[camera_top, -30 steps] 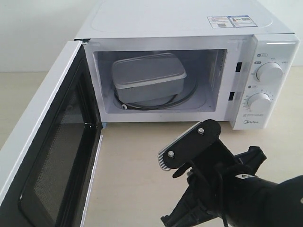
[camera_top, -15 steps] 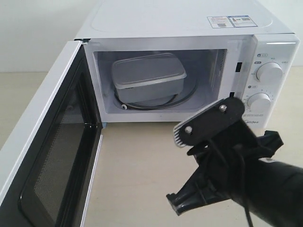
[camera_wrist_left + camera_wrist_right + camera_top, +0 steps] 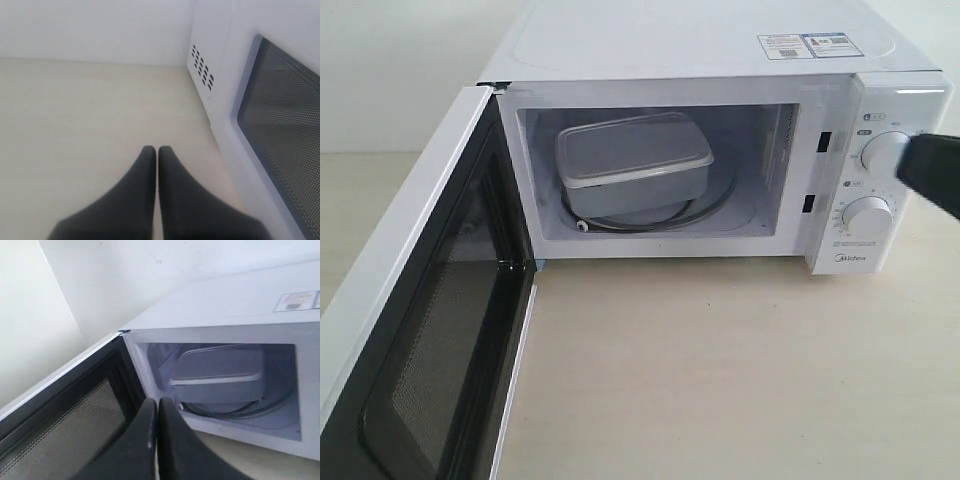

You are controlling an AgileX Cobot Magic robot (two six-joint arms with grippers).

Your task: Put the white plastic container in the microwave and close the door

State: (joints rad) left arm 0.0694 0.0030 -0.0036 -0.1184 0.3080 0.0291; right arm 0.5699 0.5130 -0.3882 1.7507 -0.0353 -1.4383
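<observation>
Exterior view, nearest first: one door (image 3: 410,300), standing wide open toward the onlooker, hinged on the microwave's left.

One left pincer (image 3: 156,152), tips pressed together and holding nothing, low over the bench (image 3: 720,370) and just beside the door's outer face. I judge it the nearer arm for the push, which should run from that face toward the microwave front.

One right pincer (image 3: 157,402), tips pressed together, empty, before the opening.

One microwave (image 3: 670,40), with two dials (image 3: 888,153).

One container (image 3: 632,155), lid on, already inside, with its long axis across the cavity.
</observation>
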